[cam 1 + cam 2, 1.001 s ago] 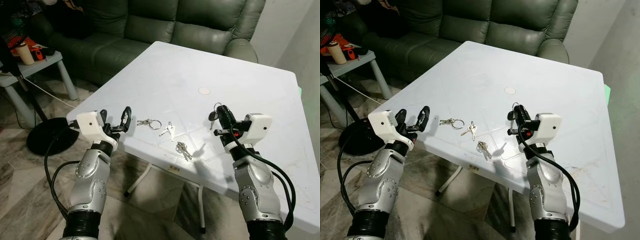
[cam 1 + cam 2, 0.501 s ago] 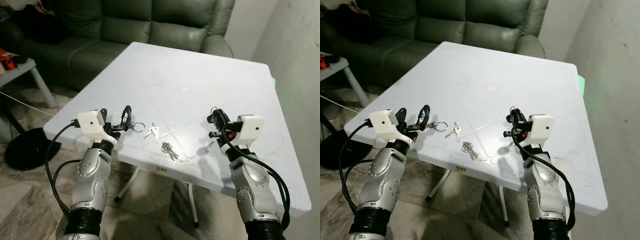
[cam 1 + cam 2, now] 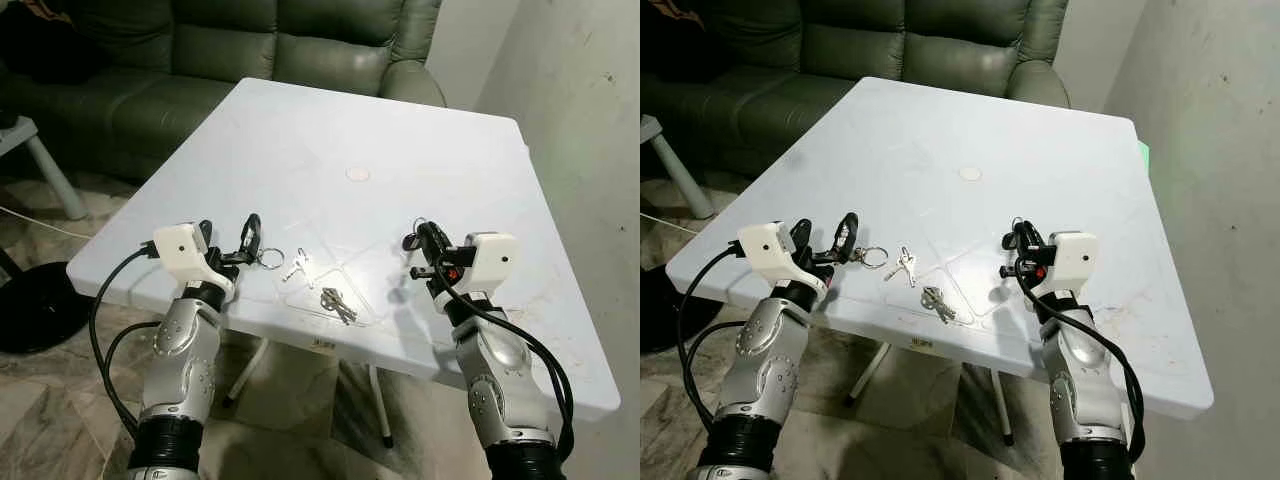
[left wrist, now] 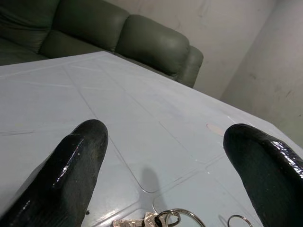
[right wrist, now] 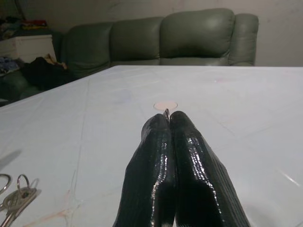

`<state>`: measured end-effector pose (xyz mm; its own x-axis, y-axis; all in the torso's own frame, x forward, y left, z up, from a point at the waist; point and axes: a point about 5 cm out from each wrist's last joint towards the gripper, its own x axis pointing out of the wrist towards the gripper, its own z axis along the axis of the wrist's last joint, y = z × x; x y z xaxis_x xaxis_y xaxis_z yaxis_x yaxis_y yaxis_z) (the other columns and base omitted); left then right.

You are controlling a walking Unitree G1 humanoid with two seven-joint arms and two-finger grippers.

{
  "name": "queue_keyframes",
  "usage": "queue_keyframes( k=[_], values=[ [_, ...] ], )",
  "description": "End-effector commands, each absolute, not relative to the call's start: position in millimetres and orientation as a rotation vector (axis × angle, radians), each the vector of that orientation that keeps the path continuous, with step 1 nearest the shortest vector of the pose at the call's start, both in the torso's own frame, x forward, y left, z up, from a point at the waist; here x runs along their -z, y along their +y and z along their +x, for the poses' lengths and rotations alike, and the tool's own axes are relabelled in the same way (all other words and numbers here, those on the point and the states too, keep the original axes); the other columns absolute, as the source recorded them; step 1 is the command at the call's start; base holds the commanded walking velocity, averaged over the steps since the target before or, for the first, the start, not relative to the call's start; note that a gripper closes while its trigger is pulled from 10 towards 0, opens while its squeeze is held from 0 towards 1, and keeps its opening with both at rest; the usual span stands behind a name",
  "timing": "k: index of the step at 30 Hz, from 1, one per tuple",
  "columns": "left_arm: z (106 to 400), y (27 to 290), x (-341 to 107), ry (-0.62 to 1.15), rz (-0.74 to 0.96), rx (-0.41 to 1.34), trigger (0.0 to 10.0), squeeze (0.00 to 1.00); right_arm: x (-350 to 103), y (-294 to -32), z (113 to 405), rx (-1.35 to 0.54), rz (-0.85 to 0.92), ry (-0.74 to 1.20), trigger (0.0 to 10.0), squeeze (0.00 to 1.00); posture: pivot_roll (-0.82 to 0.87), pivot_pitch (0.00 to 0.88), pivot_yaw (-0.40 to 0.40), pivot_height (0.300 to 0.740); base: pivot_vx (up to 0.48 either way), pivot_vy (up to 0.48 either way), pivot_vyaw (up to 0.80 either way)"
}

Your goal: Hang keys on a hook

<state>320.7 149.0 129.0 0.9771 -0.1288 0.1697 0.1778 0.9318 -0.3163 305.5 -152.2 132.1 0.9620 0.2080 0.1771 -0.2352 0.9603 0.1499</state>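
Note:
Three loose key sets lie near the front edge of the white table: a ring set, a pair of keys and a bunch. My left gripper is open, hovering just left of the ring set. In the left wrist view, that set's keys lie just below the spread fingers. My right gripper is held above the table's front right part, shut on a key set. Its thin metal ring pokes out at the closed fingertips.
A green sofa stands behind the table. A pale wall runs close along the table's right side. A small white disc sits mid-table. A black round base and a grey table leg are on the floor at left.
The camera has swung right, so the side table at left has mostly slid out of sight. Both arms have turned with the camera. The left gripper now sits closer to the ring set.

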Motion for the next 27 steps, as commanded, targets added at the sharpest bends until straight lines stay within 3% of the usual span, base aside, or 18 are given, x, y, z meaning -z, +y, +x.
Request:
queue_keyframes(
  k=[1, 19, 24, 27],
  values=[
    [321.4, 148.0, -127.0, -0.136, -0.326, 0.154, 10.0, 0.00, -130.5, -153.4, 304.4, -0.225, 0.163, -0.148, 10.0, 0.00, 0.02, 0.000, -0.065, 0.702, 0.000, 0.000, -0.78],
    [321.6, 149.5, -125.1, -0.128, -0.321, 0.145, 10.0, 0.00, -130.0, -151.3, 304.6, -0.236, 0.165, -0.142, 10.0, 0.00, 0.02, 0.000, -0.070, 0.702, 0.000, -0.018, -0.78],
    [321.7, 150.0, -124.9, -0.127, -0.321, 0.139, 10.0, 0.00, -130.1, -151.2, 304.5, -0.237, 0.165, -0.142, 10.0, 0.00, 0.02, 0.000, -0.070, 0.702, 0.000, 0.450, -0.78],
    [322.0, 150.5, -124.8, -0.129, -0.318, 0.127, 10.0, 0.00, -129.9, -151.5, 304.5, -0.239, 0.163, -0.140, 10.0, 0.00, 0.02, 0.000, -0.074, 0.702, 0.000, 0.000, -0.78]
  ],
)
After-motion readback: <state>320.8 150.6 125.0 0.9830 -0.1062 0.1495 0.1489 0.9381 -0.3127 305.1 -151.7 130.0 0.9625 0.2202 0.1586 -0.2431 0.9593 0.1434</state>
